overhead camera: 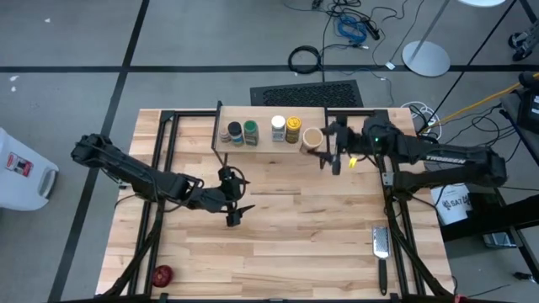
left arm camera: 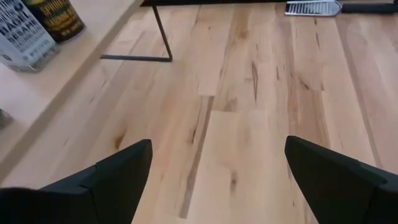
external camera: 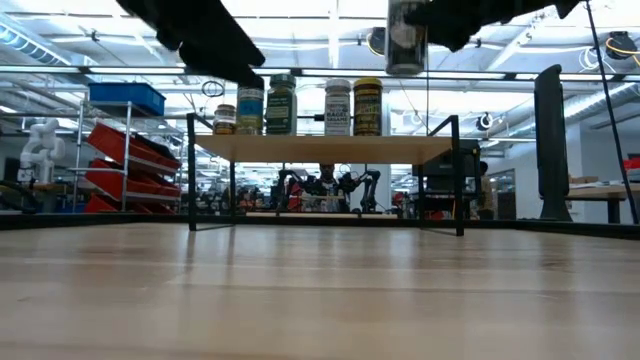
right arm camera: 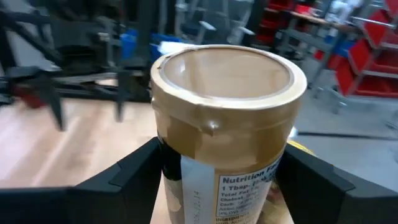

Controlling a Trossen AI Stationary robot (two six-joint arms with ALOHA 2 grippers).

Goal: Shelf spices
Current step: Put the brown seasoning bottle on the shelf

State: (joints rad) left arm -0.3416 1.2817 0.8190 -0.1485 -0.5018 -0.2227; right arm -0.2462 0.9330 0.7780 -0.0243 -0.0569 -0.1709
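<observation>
The shelf (overhead camera: 269, 145) stands at the table's far side. The dark-lidded (overhead camera: 235, 132), green-lidded (overhead camera: 250, 132), white-capped (overhead camera: 278, 128) and yellow (overhead camera: 293, 129) jars stand upright on its plank. In the low view they stand in a row on the plank (external camera: 320, 148). My right gripper (overhead camera: 324, 147) is at the shelf's right end, shut on the tan jar (overhead camera: 312, 137). The low view shows that jar (external camera: 405, 38) in the air above the plank. My left gripper (overhead camera: 235, 208) is open over the bare mid-table, nearer than the shelf, and touches nothing (left arm camera: 217, 155). My right gripper pinches the tan jar by its labelled body (right arm camera: 186, 180), just below the tan lid (right arm camera: 224, 74), one finger (right arm camera: 124, 177) on each side. It comes from the table's right, roughly level. The jar is upright and lifted clear above the shelf's right end.
A flat metal grater (overhead camera: 381, 244) with a black handle lies near the table's right near corner, and shows in the left wrist view (left arm camera: 314, 7). A small red round object (overhead camera: 161, 273) sits near the left near corner. Bare wood lies between them.
</observation>
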